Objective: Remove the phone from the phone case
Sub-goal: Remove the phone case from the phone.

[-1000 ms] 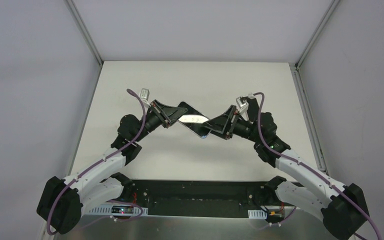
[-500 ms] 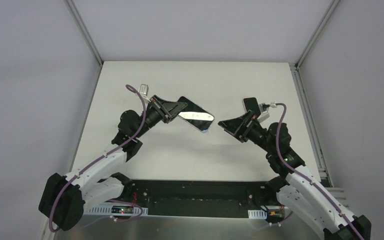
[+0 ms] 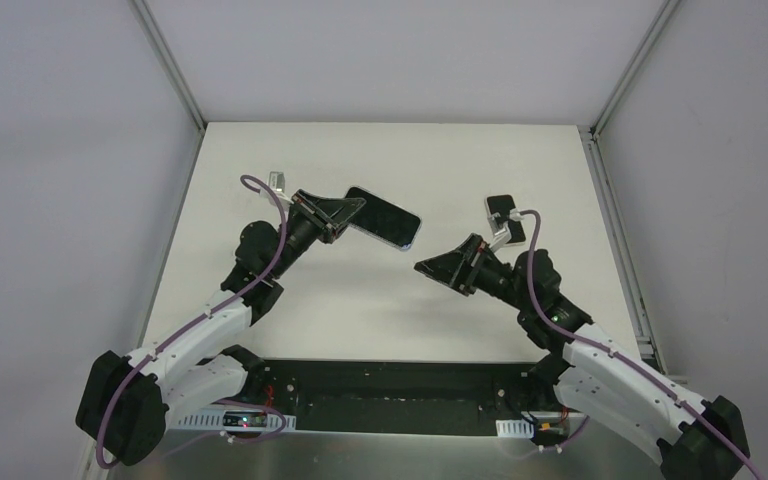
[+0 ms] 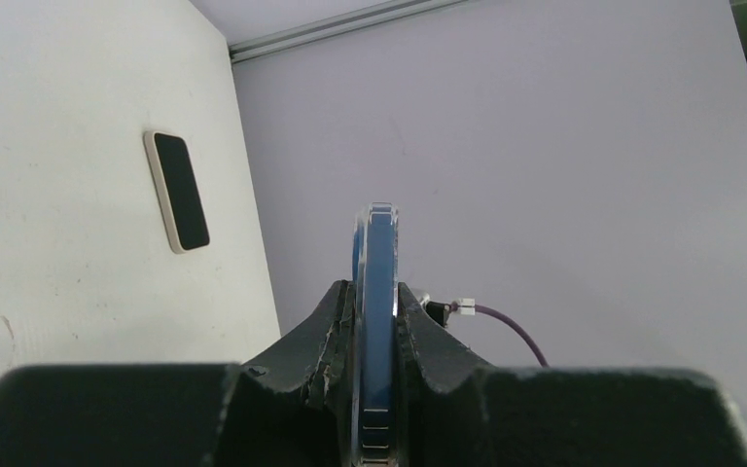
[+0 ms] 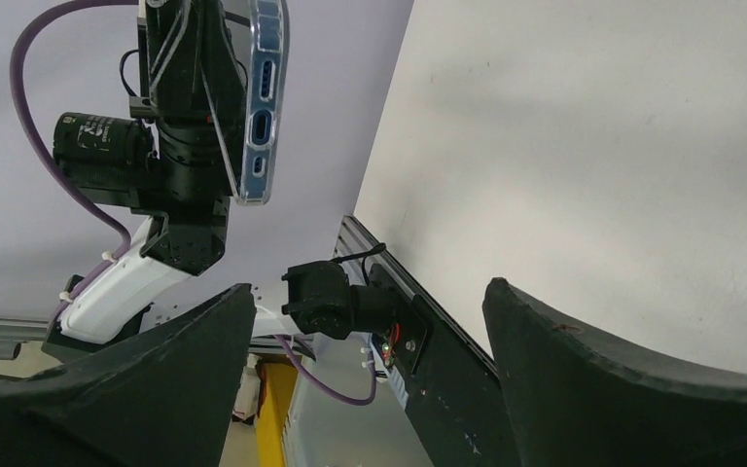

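Here, cased phone (image 3: 386,218), clamped in left hand (image 3: 353,212)

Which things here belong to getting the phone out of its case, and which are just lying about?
Job in hand:
- blue phone in its clear case, pinched in the left claw
- right claw, open and empty

Lying about:
- second phone, flat on the table

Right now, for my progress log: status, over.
Left gripper shut on cased phone, aloft. Right gripper open, empty, apart from it. Not yet uncased. Nothing between them.
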